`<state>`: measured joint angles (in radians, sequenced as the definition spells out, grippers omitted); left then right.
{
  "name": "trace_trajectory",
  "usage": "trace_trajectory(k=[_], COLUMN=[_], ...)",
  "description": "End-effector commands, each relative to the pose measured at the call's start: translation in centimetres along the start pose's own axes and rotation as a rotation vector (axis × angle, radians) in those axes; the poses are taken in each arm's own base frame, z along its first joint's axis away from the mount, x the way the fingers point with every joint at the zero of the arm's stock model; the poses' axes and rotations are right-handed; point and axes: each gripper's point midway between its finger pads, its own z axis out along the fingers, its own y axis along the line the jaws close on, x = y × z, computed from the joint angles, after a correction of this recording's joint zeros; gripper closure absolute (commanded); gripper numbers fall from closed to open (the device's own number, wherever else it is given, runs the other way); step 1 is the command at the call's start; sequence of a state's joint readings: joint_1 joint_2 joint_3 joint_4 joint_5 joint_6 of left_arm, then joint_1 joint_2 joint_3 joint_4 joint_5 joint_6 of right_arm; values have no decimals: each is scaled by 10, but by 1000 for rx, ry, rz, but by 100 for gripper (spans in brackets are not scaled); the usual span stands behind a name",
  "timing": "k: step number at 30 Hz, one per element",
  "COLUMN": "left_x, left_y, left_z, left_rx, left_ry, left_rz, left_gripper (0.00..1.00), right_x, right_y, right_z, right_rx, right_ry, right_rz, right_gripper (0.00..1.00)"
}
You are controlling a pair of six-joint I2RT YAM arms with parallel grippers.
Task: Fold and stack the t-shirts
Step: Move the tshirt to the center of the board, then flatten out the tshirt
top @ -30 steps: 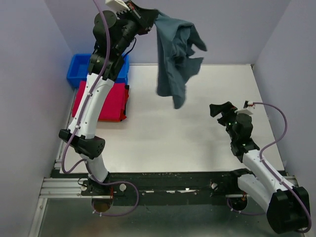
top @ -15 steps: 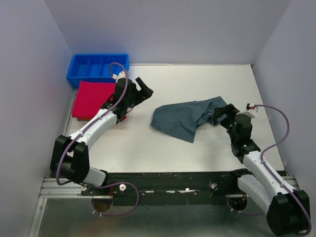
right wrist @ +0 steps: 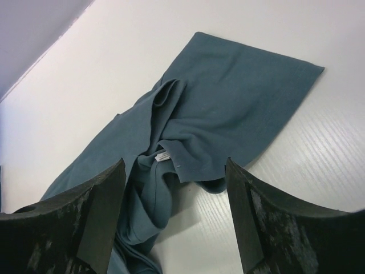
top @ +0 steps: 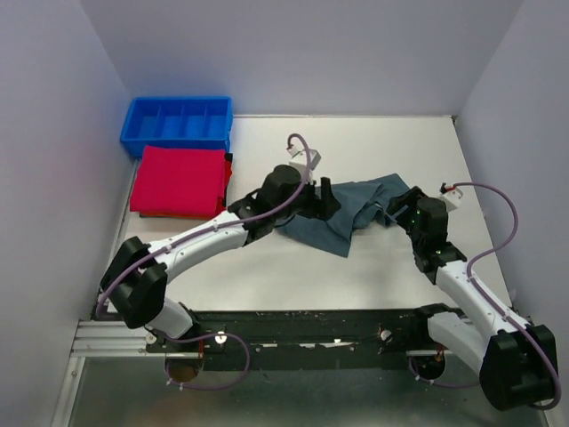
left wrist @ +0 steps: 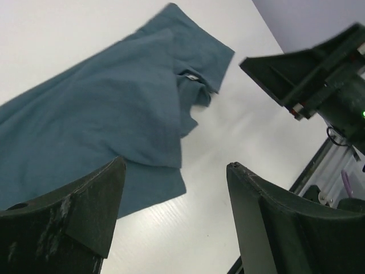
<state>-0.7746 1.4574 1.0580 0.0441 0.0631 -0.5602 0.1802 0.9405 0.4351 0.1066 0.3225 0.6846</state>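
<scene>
From above, the grey-blue t-shirt (top: 357,212) lies crumpled on the white desk (top: 293,277), right of centre. Its long axis runs across the desk, slanting from near-left to far-right. The left claw (top: 322,197) hangs over its left part, and the right claw (top: 397,206) is at its right edge. The red t-shirt (top: 180,181) lies folded flat at the far left, just in front of the blue tray (top: 178,122).

In the left wrist view, the left claw (left wrist: 174,171) has its fingers spread wide with nothing between them. The grey-blue t-shirt (left wrist: 108,114) is spread below, one end pointing toward the right claw (left wrist: 302,80).

In the right wrist view, the right claw (right wrist: 171,171) is also spread and holds nothing. The grey-blue t-shirt (right wrist: 234,105) lies rumpled ahead, with a white label (right wrist: 162,155) showing.
</scene>
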Motion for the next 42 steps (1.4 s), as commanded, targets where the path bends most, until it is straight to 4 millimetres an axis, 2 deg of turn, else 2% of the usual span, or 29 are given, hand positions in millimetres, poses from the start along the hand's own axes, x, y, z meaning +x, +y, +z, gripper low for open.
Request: trace_trajectory(k=[1, 3, 8, 12, 18, 26, 28, 31, 32, 35, 37, 40, 42], left_x=[43, 61, 107, 122, 144, 184, 193, 202, 203, 204, 193, 153, 114], left_y=[-38, -44, -44, -45, -24, -18, -14, -10, -7, 2, 6, 14, 16], left_z=[20, 26, 44, 56, 67, 82, 84, 88, 89, 90, 88, 76, 64], left_rx=[43, -17, -132, -190, -310, -299, -316, -325, -334, -363, -370, -421, -446], left_ry=[87, 92, 191, 207, 274, 371, 396, 414, 414, 421, 414, 352, 301], left_rz=[118, 170, 233, 256, 264, 227, 225, 222, 218, 208, 187, 219, 230], left_gripper=[15, 14, 15, 15, 17, 20, 25, 41, 45, 75, 98, 100, 100], right_x=[-9, -11, -14, -14, -15, -16, -17, -16, -17, -17, -17, -15, -12], right_y=[-12, -13, -13, -14, -13, -13, -13, -13, -13, -13, -14, -15, -18], right_z=[-3, -4, -7, -8, -8, -9, -10, -10, -10, -10, -10, -9, -7], right_rx=[68, 74, 69, 68, 64, 62, 61, 63, 61, 62, 65, 71, 84], right_ry=[-48, -63, -78, -82, -81, -88, -89, -89, -91, -92, -95, -89, -81], right_rz=[32, 50, 70, 72, 73, 75, 76, 77, 78, 77, 80, 81, 94], right_gripper=[22, 23, 23, 22, 22, 22, 22, 22, 22, 22, 22, 21, 22])
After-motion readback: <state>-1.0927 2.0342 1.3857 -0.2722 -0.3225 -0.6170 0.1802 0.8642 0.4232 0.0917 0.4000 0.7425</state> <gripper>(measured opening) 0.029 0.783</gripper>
